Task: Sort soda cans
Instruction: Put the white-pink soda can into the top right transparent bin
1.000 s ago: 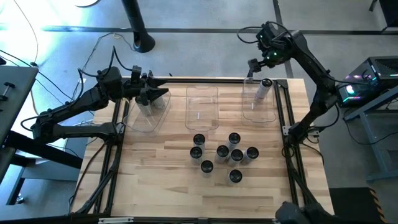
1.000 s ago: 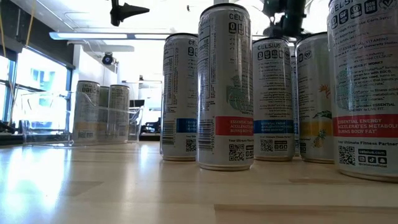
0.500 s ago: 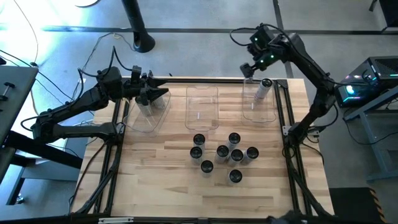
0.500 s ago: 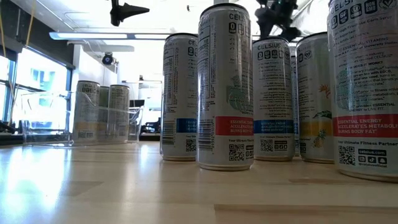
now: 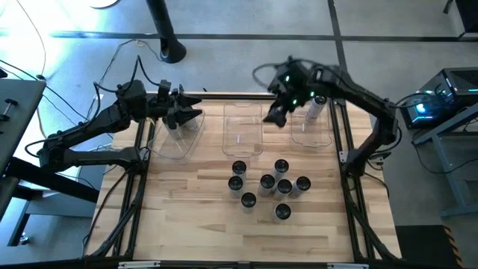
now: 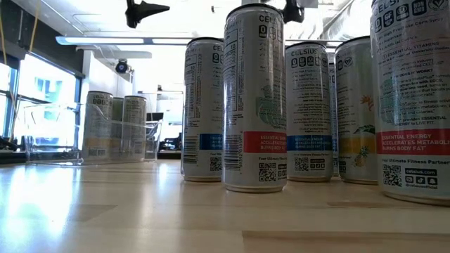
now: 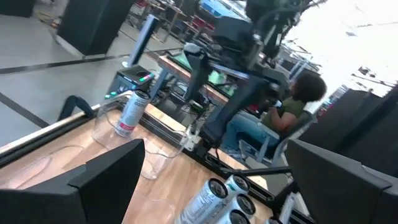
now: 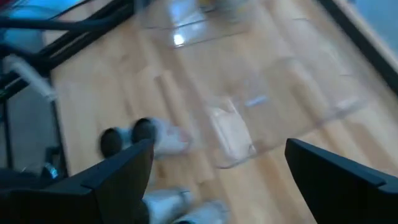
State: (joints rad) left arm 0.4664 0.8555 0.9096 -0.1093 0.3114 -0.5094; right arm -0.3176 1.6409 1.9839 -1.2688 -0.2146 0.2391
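Several soda cans (image 5: 267, 181) stand upright in a cluster on the wooden table, near the middle. They loom large in the low view (image 6: 254, 98). One can (image 5: 314, 107) stands upright inside the right clear bin (image 5: 323, 138). More cans (image 6: 112, 126) stand in the left bin (image 5: 173, 148). My left gripper (image 5: 196, 113) (image 7: 214, 144) hovers open above the left bin. My right gripper (image 5: 274, 116) (image 8: 219, 146) is open and empty in the air, between the middle bin (image 5: 243, 143) and the right bin, pointing down toward the table.
Black frame rails (image 5: 349, 194) run along the table's left and right sides. Bare wood (image 5: 187, 217) lies near and left of the can cluster. A person (image 7: 292, 106) sits beyond the table's right side. Electronics (image 5: 441, 97) stand right of the table.
My right gripper has swung from above the right bin's far edge toward the table's left and near side, tipping downward, and now hangs between the middle and right bins. The cans and my left arm have stayed put.
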